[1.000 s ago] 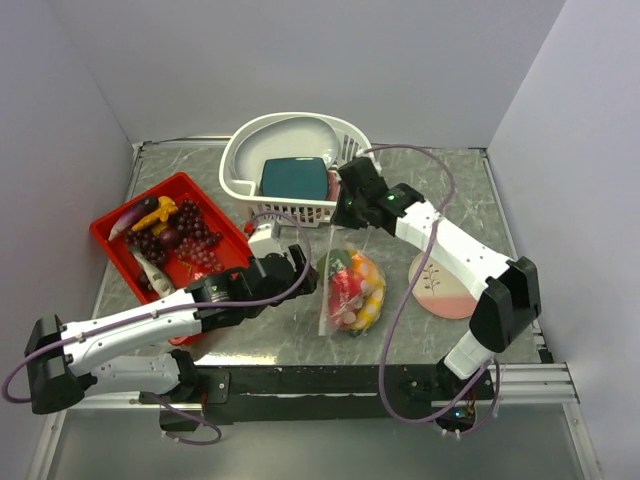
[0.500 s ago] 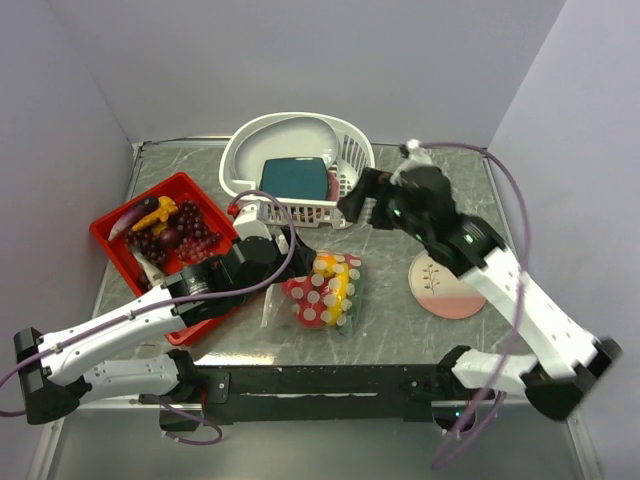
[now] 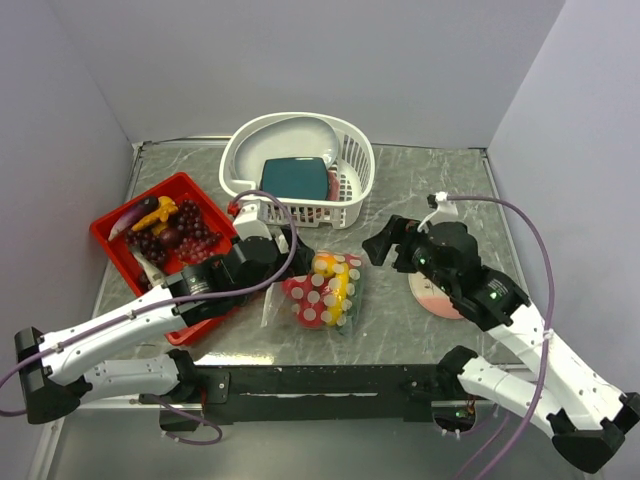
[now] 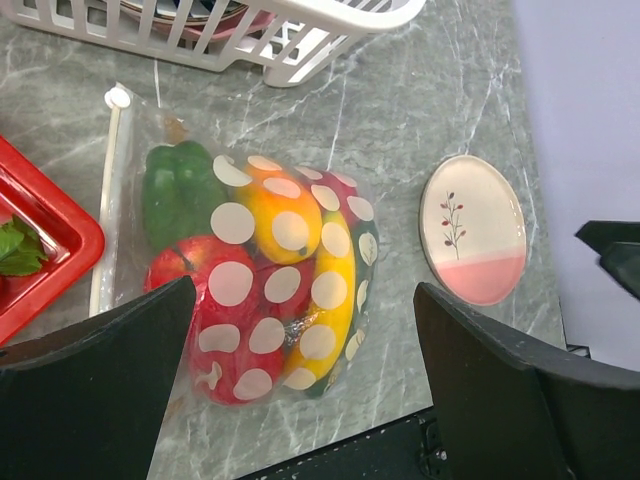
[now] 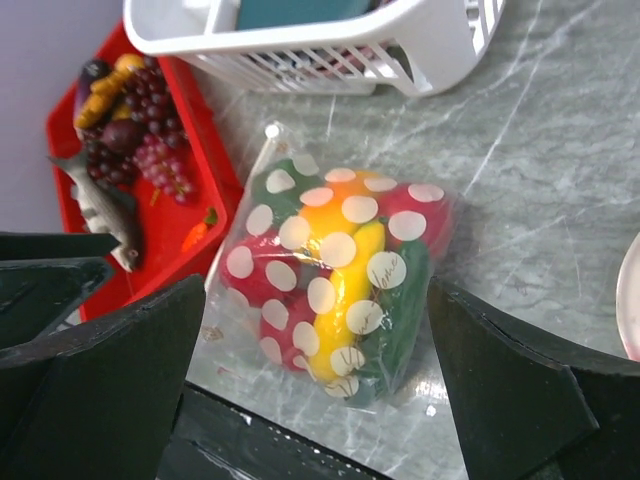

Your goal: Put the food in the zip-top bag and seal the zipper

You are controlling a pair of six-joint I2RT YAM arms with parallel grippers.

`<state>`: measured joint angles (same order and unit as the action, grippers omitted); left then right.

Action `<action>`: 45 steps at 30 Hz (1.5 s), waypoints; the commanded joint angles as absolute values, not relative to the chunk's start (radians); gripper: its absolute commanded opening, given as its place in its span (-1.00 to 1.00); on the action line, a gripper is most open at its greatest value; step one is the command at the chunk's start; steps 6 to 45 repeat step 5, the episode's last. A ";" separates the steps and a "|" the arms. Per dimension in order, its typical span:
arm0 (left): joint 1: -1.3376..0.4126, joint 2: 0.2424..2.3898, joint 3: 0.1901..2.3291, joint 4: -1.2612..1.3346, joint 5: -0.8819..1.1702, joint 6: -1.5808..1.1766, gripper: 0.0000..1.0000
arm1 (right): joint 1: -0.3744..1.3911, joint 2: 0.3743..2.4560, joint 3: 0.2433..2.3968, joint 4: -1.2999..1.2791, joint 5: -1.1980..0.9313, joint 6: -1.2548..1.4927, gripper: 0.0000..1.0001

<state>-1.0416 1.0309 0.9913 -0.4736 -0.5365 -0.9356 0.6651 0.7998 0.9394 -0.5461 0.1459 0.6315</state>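
Note:
The zip-top bag [image 3: 322,290] lies flat on the table, clear with white spots, with neither gripper touching it. Inside it is food: red tomatoes [image 4: 225,330], a yellow banana [image 4: 335,300], a green pepper [image 4: 178,195] and an orange piece [image 4: 285,215]. The zipper [image 4: 107,200] runs along the bag's left edge; I cannot tell whether it is pressed shut. My left gripper [image 3: 280,262] hovers open at the bag's left. To the right of the bag, my right gripper [image 3: 385,242] is open too. In both wrist views the bag [image 5: 335,280] shows between the spread fingers, below them.
A red tray [image 3: 110,235] at the left holds purple grapes [image 3: 185,235] and other toy food. A white slotted basket [image 3: 350,190] with a teal block [image 3: 295,178] stands behind the bag. A small pink-and-white plate [image 4: 475,230] lies to the right, under my right arm.
Both grippers have opened and let go of the bag, which dropped flat and shifted left. My right arm has pulled back from the basket to the bag's right.

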 commanded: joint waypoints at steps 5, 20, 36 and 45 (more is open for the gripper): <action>-1.038 0.997 0.985 -0.446 -0.604 -0.925 0.94 | 0.669 0.790 0.968 -0.520 0.183 0.629 1.00; -1.038 0.997 0.985 -0.446 -0.604 -0.925 0.94 | 0.669 0.790 0.968 -0.520 0.183 0.629 1.00; -1.038 0.997 0.985 -0.446 -0.604 -0.925 0.94 | 0.669 0.790 0.968 -0.520 0.183 0.629 1.00; -1.038 0.997 0.985 -0.446 -0.604 -0.925 0.94 | 0.669 0.790 0.968 -0.520 0.183 0.629 1.00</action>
